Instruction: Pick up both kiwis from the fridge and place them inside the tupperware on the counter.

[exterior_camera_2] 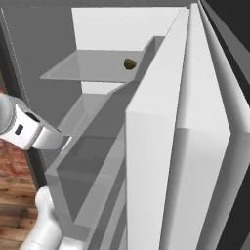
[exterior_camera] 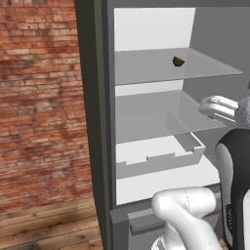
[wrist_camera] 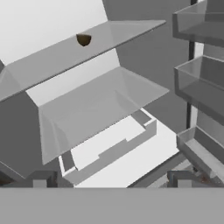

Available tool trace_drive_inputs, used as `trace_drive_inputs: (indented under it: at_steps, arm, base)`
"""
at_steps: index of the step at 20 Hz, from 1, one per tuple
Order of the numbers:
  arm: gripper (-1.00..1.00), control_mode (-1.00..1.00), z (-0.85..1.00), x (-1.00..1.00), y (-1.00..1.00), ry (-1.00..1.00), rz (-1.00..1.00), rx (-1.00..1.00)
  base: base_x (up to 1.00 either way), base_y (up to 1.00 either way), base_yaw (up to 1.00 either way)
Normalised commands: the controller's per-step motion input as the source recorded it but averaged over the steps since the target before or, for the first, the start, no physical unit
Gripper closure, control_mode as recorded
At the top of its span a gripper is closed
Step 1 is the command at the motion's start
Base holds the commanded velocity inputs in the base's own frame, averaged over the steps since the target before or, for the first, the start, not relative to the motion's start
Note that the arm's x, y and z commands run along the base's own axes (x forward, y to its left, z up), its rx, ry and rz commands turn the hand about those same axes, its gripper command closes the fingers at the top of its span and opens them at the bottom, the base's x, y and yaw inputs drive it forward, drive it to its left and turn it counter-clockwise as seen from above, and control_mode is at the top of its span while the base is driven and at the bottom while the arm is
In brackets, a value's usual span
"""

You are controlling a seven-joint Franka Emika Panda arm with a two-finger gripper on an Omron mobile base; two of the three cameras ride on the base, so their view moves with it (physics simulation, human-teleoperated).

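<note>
One kiwi [exterior_camera: 178,61] sits on upper shelf [exterior_camera: 146,68] of open fridge [exterior_camera: 97,122], about midway back. Lower shelf [exterior_camera: 146,114] and drawer [exterior_camera: 161,154] sit below it. Gripper [wrist_camera: 112,179] jaws spread wide, holding nothing, well apart from kiwi, facing fridge interior. Door shelves [wrist_camera: 201,52] at right in hand view.

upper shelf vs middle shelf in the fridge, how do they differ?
The upper shelf carries a kiwi about midway back; the middle shelf looks bare. The upper shelf sits higher, against the white back wall; the middle shelf hangs just above the drawer. Both are flat, grey and translucent, spanning the fridge interior.
</note>
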Motion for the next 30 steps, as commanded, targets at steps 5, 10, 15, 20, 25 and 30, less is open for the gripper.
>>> trace_drive_inputs:
  at_steps: [5,10,15,20,25,30]
  arm:
    - [-1.00,-1.00,0.85,0.27,0.00,0.00,0.00,-0.19]
    - [-1.00,-1.00,0.32,0.29,-0.18,-0.03,0.00,-0.08]
    - [-1.00,-1.00,0.01,0.63,-0.33,0.02,0.00,0.00]
    - [-1.00,-1.00,-0.01,0.63,-0.26,0.01,0.00,0.00]
    - [-1.00,-1.00,-0.11,0.62,-0.14,0.00,0.00,0.00]
    - [-1.00,-1.00,-0.19,0.63,-0.09,0.00,0.00,0.00]
  base:
    - [0.00,0.00,0.00]
    - [0.00,0.00,0.00]
    - [0.00,0.00,0.00]
    - [0.00,0.00,0.00]
    - [0.00,0.00,0.00]
    - [0.00,0.00,0.00]
